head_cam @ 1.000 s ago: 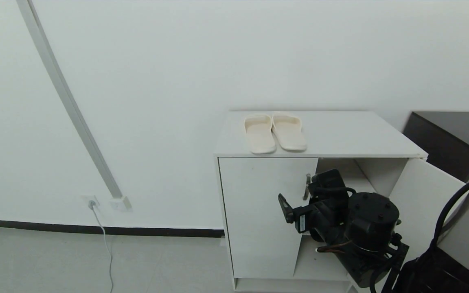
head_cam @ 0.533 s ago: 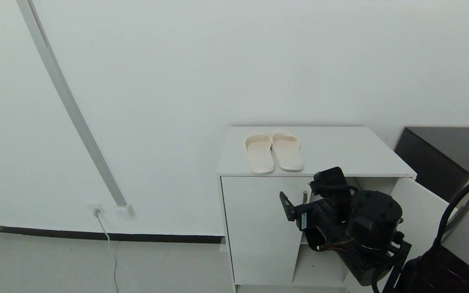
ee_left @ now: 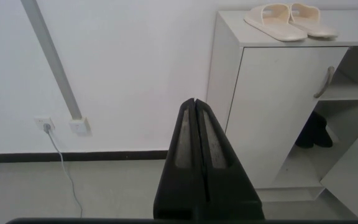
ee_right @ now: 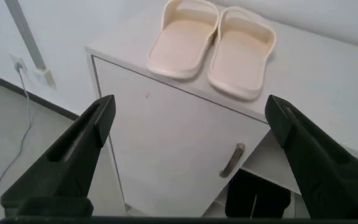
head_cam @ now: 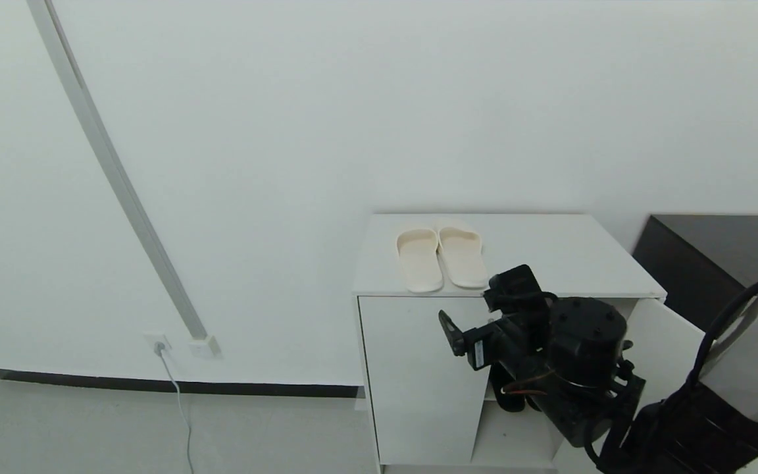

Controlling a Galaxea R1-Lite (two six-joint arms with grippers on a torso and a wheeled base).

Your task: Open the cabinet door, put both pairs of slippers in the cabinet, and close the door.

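White wall (head_cam: pixel 287 131) behind the cabinet (head_cam: pixel 550 250). Cream slippers (head_cam: pixel 441 258) lay side by side on its top, at the front edge toward the left corner. Right door (head_cam: pixel 662 336) stood open, left door (head_cam: pixel 418 368) closed. A dark pair (ee_left: pixel 314 130) sat on a shelf inside. Right gripper (ee_right: pixel 191 104) gaped wide before the doors, holding nothing. Left gripper (ee_left: pixel 194 106) was pinched closed, holding nothing. Floor (head_cam: pixel 254 428) stretched leftward.

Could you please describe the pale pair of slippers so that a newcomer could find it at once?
Find the white cabinet against the white wall. On its top, near the left front edge, lies a cream pair of slippers, side by side. The other pair is dark and sits inside the cabinet.
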